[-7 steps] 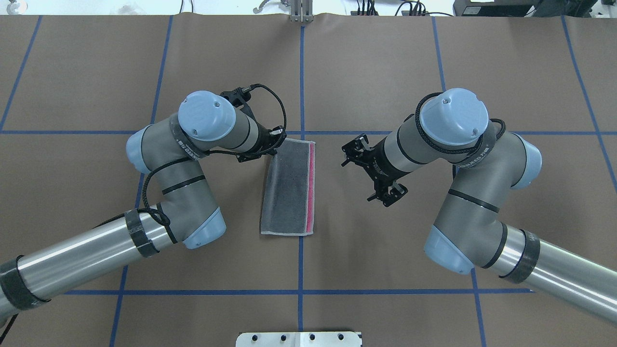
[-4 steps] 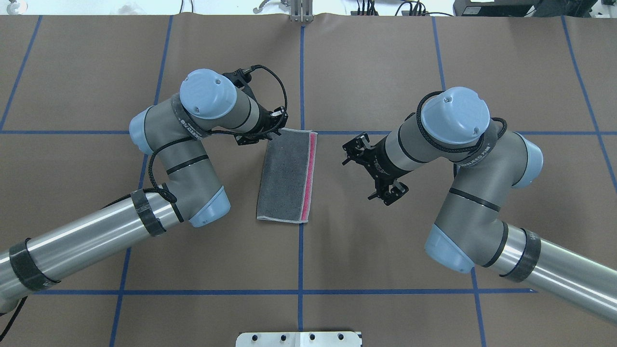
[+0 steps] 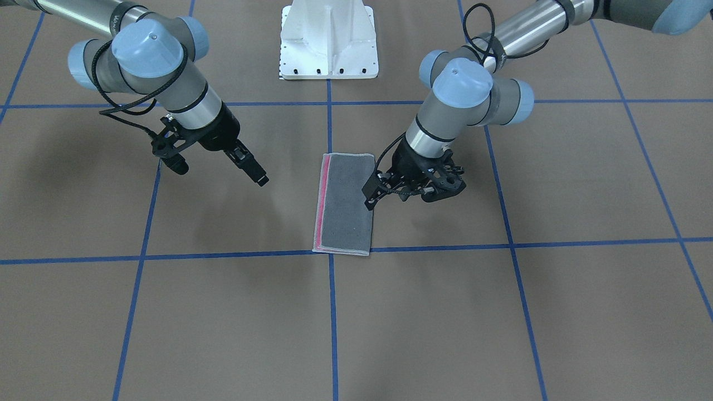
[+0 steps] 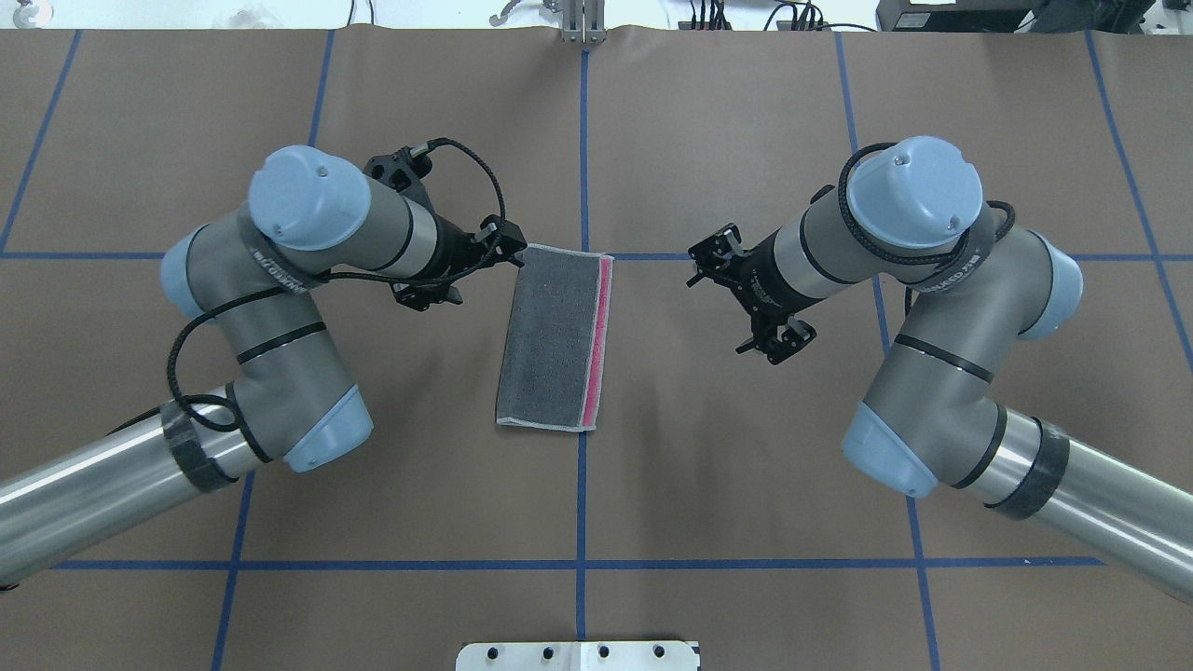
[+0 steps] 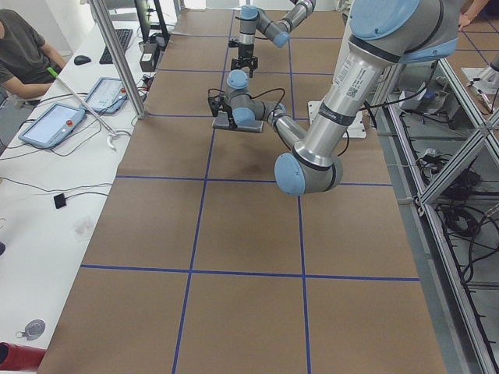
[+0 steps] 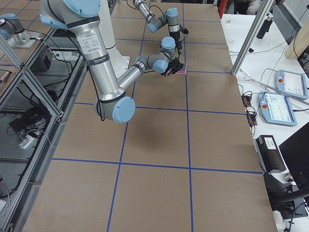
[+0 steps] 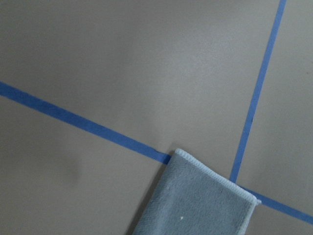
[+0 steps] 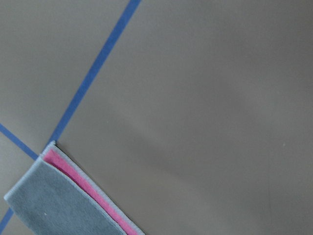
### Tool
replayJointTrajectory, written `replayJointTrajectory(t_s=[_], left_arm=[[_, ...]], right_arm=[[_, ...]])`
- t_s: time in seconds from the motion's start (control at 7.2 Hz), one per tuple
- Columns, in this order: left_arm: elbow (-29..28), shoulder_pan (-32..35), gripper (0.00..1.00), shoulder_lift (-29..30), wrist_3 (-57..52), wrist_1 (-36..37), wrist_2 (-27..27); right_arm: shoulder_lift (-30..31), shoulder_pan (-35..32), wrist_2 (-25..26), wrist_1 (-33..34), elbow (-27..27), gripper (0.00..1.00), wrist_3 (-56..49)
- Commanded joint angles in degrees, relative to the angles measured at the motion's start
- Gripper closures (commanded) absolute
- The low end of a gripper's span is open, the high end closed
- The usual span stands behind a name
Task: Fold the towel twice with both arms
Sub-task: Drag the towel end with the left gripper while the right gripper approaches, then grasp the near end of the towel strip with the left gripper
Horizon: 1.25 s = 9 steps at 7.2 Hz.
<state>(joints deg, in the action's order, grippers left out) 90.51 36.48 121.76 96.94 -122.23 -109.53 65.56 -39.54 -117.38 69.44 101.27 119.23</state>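
The towel (image 4: pixel 550 340) lies flat on the brown table, folded into a narrow strip. Its dark grey face is up, with a pink band along its right edge in the overhead view. It also shows in the front view (image 3: pixel 345 206). My left gripper (image 3: pixel 369 204) hovers at the towel's far left corner (image 4: pixel 514 258), its fingers spread nearly wide open, holding nothing. My right gripper (image 3: pixel 262 179) hangs above bare table to the towel's right, fingers wide open and empty. The left wrist view shows the grey corner (image 7: pixel 195 200). The right wrist view shows the pink-edged corner (image 8: pixel 63 200).
Blue tape lines (image 4: pixel 582 140) divide the brown table cover into squares. The white pedestal base (image 3: pixel 328 39) stands at the robot's side of the table. An aluminium post (image 4: pixel 582 23) stands at the far edge. A seated operator (image 5: pixel 23 47) and tablets (image 5: pixel 54 125) are beyond it.
The towel slid a little toward the far edge while my left gripper was at its corner, then stayed put. My left arm has since swung left. My right arm moved slightly right and farther away.
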Motion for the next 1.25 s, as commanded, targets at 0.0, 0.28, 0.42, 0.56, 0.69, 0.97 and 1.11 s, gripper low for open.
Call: replayJointTrajectory(t_s=[0.0,0.28,0.42,0.56,0.69,0.97,1.11], left_arm=[[4.85,-2.8,0.32,-3.37,6.12,0.06,0.46],[4.77,-7.72,0.48,-3.46,10.88,0.06,2.55],[4.76,-9.92,0.49,-3.54,12.04,0.06,4.48],[4.76,-10.29,0.51,-3.89,11.96,0.15,4.59],[4.76,-10.38,0.51,-4.85,11.44,0.06,4.68],[4.24,-10.9,0.51,-4.95,11.43,0.06,5.72],[4.24,-11.43,0.51,-4.78,11.78,0.06,5.82]], right_arm=[[2.63,-3.17,-0.39,-0.09,-0.11,0.0,-5.99],[3.43,-3.44,-0.39,-0.09,-0.11,0.0,-6.99],[4.48,-3.36,-0.3,-0.18,-0.11,0.0,-6.99],[5.01,-3.44,-0.3,-0.35,0.15,0.0,-6.99],[4.93,-3.36,-0.3,-0.36,0.24,0.0,-6.99],[4.93,-3.36,-0.39,-0.36,0.41,0.0,-6.99],[4.93,-3.36,-0.39,-0.36,0.41,0.0,-6.99]])
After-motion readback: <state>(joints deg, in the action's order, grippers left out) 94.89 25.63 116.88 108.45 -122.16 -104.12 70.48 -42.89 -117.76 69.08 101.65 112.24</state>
